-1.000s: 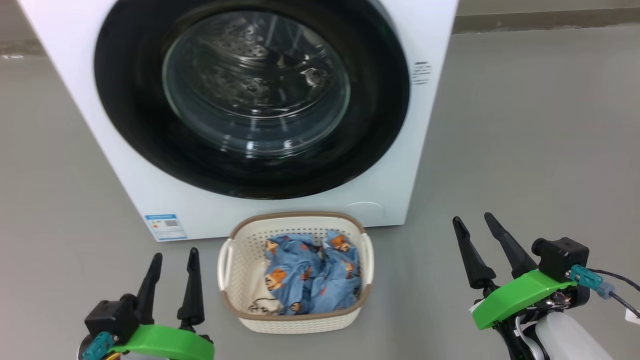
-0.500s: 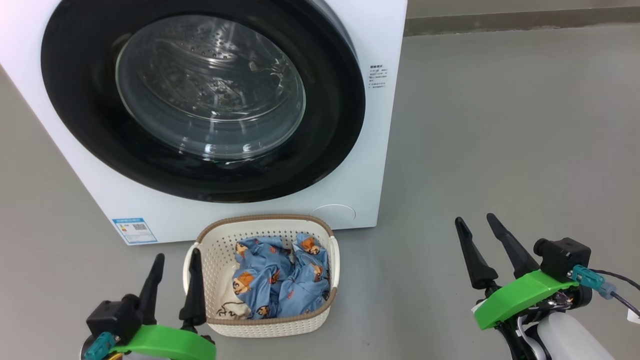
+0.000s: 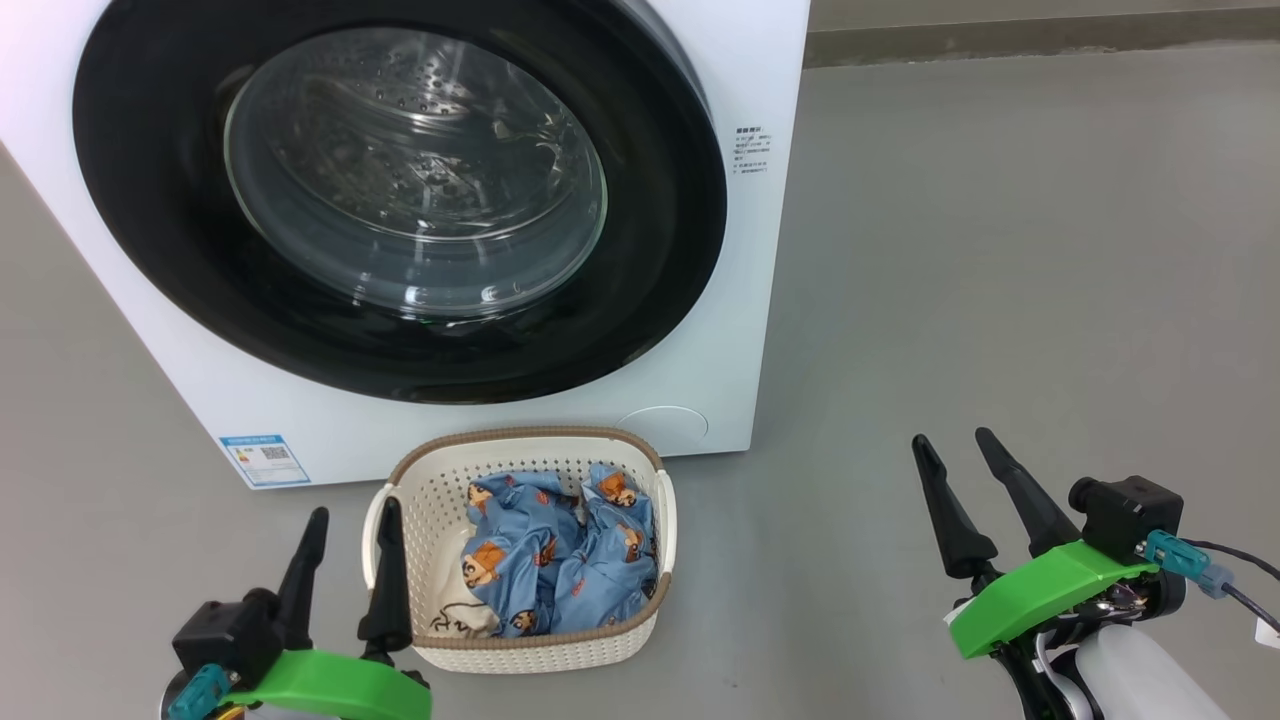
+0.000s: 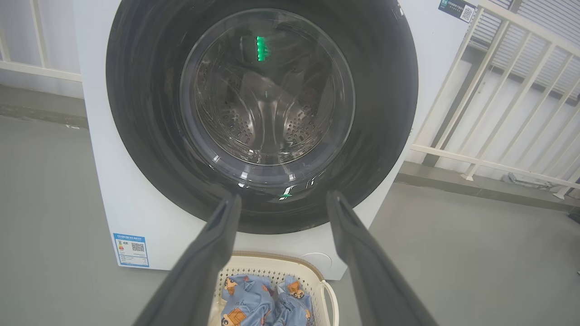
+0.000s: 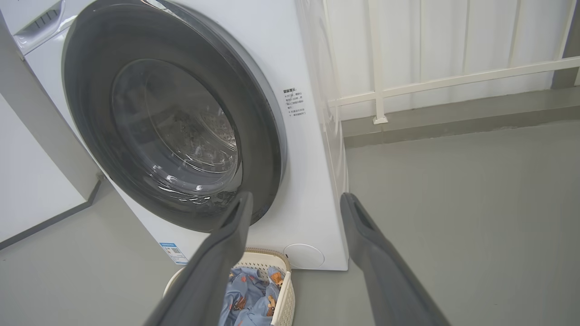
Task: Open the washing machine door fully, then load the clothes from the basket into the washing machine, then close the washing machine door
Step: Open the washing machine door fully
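Grippers both mine: left gripper [image 3: 354, 508] fingers spread wide, empty, low beside basket [image 3: 520, 437] left edge; right gripper [image 3: 950, 437] equally wide, empty, well apart over grey floor [image 3: 1000, 250]. Ahead, washing machine door [image 3: 400, 190] shut, flush on washing machine [image 3: 760, 300]. Basket sits on floor just before machine, blue bear-print clothes [image 3: 550, 565] heaped inside.

The robot's head has swung a little to its right in the last second, most of it early on, so the washing machine [image 3: 740, 300] and the basket [image 3: 530, 652] now sit further left in its view, though neither has budged on the floor [image 3: 1000, 300]. The left pincer [image 3: 353, 506] was carried round with the turn, and its inner finger now overlaps the basket's left rim instead of standing clear.
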Available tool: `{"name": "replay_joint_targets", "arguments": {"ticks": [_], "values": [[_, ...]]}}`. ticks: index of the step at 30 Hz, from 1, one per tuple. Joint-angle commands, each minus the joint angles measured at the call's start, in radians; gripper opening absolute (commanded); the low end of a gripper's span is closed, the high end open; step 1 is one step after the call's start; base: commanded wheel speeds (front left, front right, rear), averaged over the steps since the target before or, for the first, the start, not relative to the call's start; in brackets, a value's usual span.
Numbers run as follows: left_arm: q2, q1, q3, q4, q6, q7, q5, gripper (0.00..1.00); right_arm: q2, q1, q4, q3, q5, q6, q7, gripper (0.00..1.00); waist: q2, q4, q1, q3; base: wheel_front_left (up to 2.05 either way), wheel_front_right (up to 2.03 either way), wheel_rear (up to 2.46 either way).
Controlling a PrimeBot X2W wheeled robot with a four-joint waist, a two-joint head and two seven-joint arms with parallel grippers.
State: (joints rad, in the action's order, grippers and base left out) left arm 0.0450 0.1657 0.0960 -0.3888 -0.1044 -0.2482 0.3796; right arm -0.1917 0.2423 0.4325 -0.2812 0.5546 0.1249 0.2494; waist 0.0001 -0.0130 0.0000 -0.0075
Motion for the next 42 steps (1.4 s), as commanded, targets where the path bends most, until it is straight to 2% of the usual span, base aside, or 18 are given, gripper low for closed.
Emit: {"name": "replay_joint_targets", "arguments": {"ticks": [1,23,35,36,38,39,40,42], "values": [[0.014,0.033,-0.029,0.023,0.008,-0.014,0.002,1.0,-0.003,0.033,-0.022,-0.008,0.002,0.006,0.012,1.0,-0.0001,0.0,0.0,0.0,0.0,0.0,0.0],[0.018,0.032,-0.021,0.028,0.013,-0.014,-0.003,1.0,-0.009,0.036,-0.029,0.016,-0.01,0.006,0.012,1.0,-0.0001,0.0,0.0,0.016,0.0,0.0,0.0],[0.018,0.049,-0.02,0.03,0.024,-0.014,-0.009,1.0,-0.026,0.075,-0.05,0.059,-0.027,0.006,0.012,1.0,-0.0001,0.005,0.0,0.066,0.0,0.0,0.0],[0.018,0.053,-0.019,0.032,0.024,-0.014,-0.01,1.0,-0.028,0.08,-0.052,0.063,-0.027,0.006,0.012,0.94,-0.0001,0.007,0.0,0.072,0.0,0.0,0.0],[0.018,0.06,-0.017,0.034,0.022,-0.014,-0.012,1.0,-0.032,0.089,-0.054,0.076,-0.026,0.006,0.012,0.44,-0.0001,0.012,0.0,0.084,0.0,0.0,0.0],[0.018,0.064,-0.017,0.035,0.022,-0.014,-0.013,1.0,-0.035,0.094,-0.055,0.082,-0.025,0.006,0.012,0.25,-0.0001,0.015,0.0,0.09,0.0,0.0,0.0],[0.018,0.068,-0.017,0.037,0.021,-0.014,-0.013,1.0,-0.038,0.1,-0.056,0.087,-0.025,0.006,0.012,0.0,-0.0001,0.018,0.0,0.096,0.0,0.0,0.0],[0.018,0.075,-0.017,0.04,0.018,-0.014,-0.014,1.0,-0.043,0.11,-0.058,0.098,-0.023,0.006,0.012,0.0,-0.0001,0.024,0.0,0.108,0.0,0.0,0.0]]}}
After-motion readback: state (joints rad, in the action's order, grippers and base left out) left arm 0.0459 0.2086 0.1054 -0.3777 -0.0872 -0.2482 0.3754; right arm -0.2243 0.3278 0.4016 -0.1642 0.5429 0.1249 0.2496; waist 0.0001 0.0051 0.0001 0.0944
